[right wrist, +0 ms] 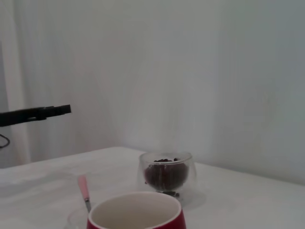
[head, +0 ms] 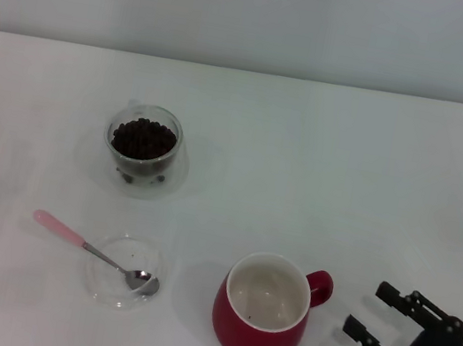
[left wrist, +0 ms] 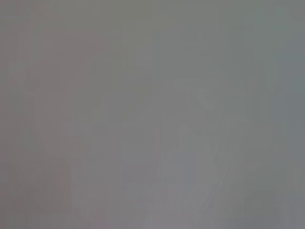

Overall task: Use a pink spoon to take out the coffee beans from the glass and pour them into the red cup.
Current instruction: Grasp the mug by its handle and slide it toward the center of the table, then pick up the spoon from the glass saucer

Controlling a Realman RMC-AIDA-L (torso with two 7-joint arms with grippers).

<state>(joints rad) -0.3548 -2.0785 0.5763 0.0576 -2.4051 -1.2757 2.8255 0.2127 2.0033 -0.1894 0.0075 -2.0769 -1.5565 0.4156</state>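
The glass (head: 143,147) stands at the left middle of the table, full of coffee beans (head: 144,137). The pink spoon (head: 68,235) lies near the front left, its metal bowl resting in a shallow clear dish (head: 126,273). The red cup (head: 263,311) stands at the front centre, its handle pointing right, its inside almost empty. My right gripper (head: 368,323) is open and empty just right of the cup's handle. The right wrist view shows the cup (right wrist: 136,213), the glass (right wrist: 166,175) and the spoon's handle (right wrist: 84,190). My left gripper shows at the left edge of the right wrist view.
The white table (head: 346,184) meets a pale wall at the back. The left wrist view shows only a plain grey blur. My left gripper (right wrist: 33,114) juts in at the side of the right wrist view.
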